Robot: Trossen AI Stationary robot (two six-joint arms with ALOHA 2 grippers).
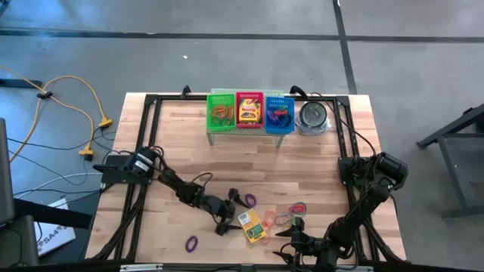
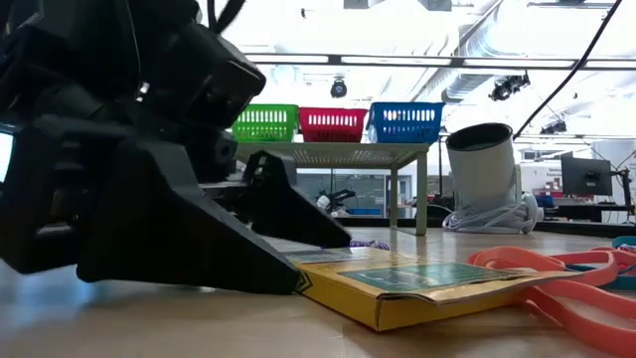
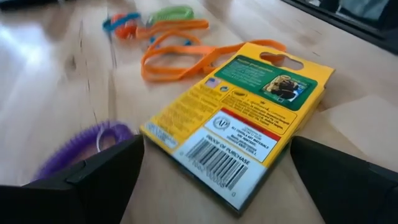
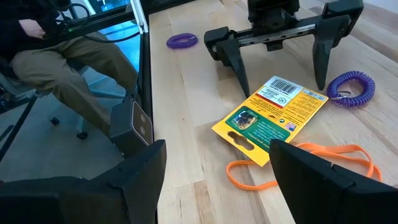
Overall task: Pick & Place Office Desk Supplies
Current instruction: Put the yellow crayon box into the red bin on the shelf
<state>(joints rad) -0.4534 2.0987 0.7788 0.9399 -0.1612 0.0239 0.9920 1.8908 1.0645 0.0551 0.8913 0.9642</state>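
Left tool (image 2: pixel 288 261) (wide open) straddling crayon box (image 2: pixel 417 288) on wooden table (image 2: pixel 149 328).

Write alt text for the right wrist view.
The left end effector, fingers wide open, straddles one end of a yellow-and-green crayon box lying flat on the wooden table. Purple coils and an orange band lie nearby; a seated person's legs show beyond the table edge.

Our two arms are matte black, built of blocky jointed links with thin black cables looped along them. The left gripper (image 4: pixel 278 45) carries two long, tapering black fingers (image 4: pixel 235 57) hung from a flat crossbar with a slotted rail. The right gripper (image 1: pixel 291 243) has the same dark wedge-shaped fingers (image 4: pixel 326 180), smooth-faced and broad at the base, without visible markings.
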